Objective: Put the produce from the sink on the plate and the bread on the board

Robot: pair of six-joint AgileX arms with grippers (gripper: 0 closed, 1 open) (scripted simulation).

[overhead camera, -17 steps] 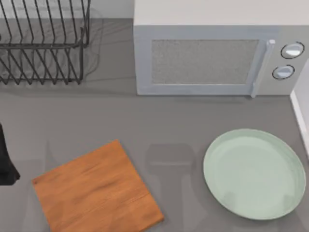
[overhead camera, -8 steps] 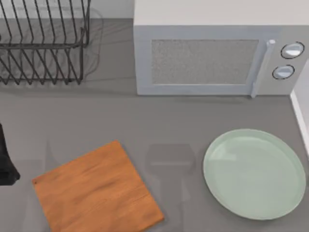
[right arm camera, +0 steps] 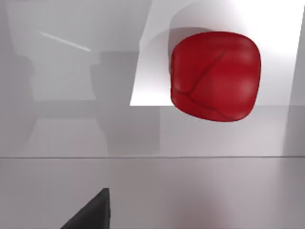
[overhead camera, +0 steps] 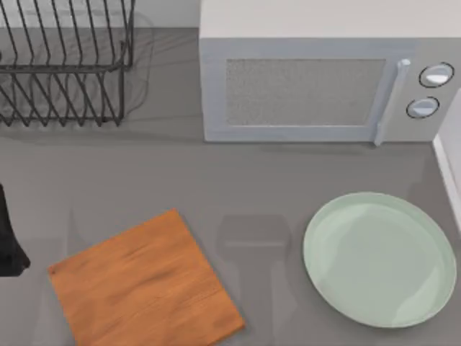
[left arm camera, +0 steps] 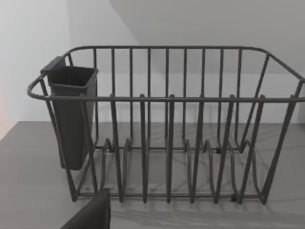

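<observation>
On our worktop (overhead camera: 288, 173) the board (overhead camera: 144, 285) lies front left, plate (overhead camera: 378, 259) front right, rack (overhead camera: 61, 61) back-left corner, microwave (overhead camera: 324, 72) behind the plate.

A dark, matte black part of the left AgileX arm (overhead camera: 9, 241) sits at the nine o'clock edge of the table in the top view. A dark black gripper finger (left arm camera: 90, 214) juts into the left wrist view; another black finger (right arm camera: 90, 212) juts into the right wrist view.
</observation>
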